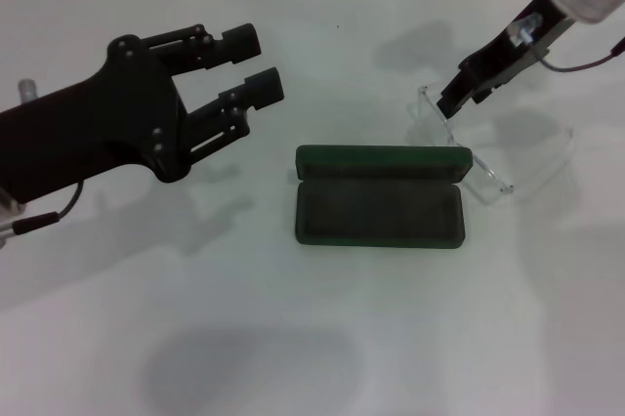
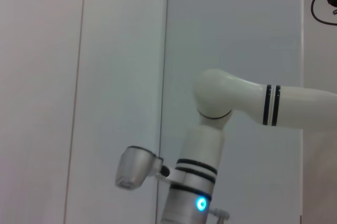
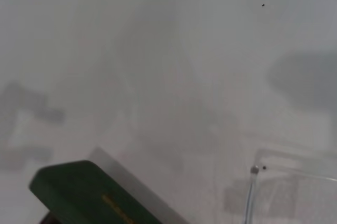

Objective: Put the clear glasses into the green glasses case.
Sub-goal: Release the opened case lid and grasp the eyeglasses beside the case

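Note:
The green glasses case (image 1: 379,203) lies open in the middle of the table, its lid (image 3: 89,192) standing up at the far side with gold lettering on it. The clear glasses (image 1: 467,147) are just behind and to the right of the case, their thin arms reaching toward the back right. One hinge corner of the frame shows in the right wrist view. My right gripper (image 1: 453,101) comes down from the upper right, its dark fingers part open above the front of the glasses frame. My left gripper (image 1: 262,64) hovers open to the left of the case, holding nothing.
The table is a plain white surface (image 1: 312,338) with a wall seam at the back. The left wrist view shows only the wall and the right arm's white links (image 2: 210,129).

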`<state>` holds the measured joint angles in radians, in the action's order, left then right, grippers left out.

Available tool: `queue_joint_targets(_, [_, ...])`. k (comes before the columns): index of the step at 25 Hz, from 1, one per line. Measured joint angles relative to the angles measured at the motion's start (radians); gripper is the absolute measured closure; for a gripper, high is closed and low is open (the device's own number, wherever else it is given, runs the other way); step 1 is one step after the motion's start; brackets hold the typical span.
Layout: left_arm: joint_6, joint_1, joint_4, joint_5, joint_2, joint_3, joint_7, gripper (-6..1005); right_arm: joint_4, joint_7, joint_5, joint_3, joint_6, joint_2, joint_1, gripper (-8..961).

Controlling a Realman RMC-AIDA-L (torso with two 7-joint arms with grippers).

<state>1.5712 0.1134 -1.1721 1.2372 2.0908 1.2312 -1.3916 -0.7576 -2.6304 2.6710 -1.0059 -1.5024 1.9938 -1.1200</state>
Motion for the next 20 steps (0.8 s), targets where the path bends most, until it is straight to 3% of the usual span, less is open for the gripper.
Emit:
queue_joint_targets(5, [0.023, 0.006, 0.035, 0.0, 0.0, 0.0, 0.019, 570, 0.055, -0.004, 0.027, -0.06, 0.077, 0.019, -0.015, 497])
queue_joint_targets(20, [0.039, 0.06, 0.167, -0.059, -0.004, -0.012, 0.087, 569, 0.112, 0.004, 0.025, -0.084, 0.116, 0.02, -0.001, 502])
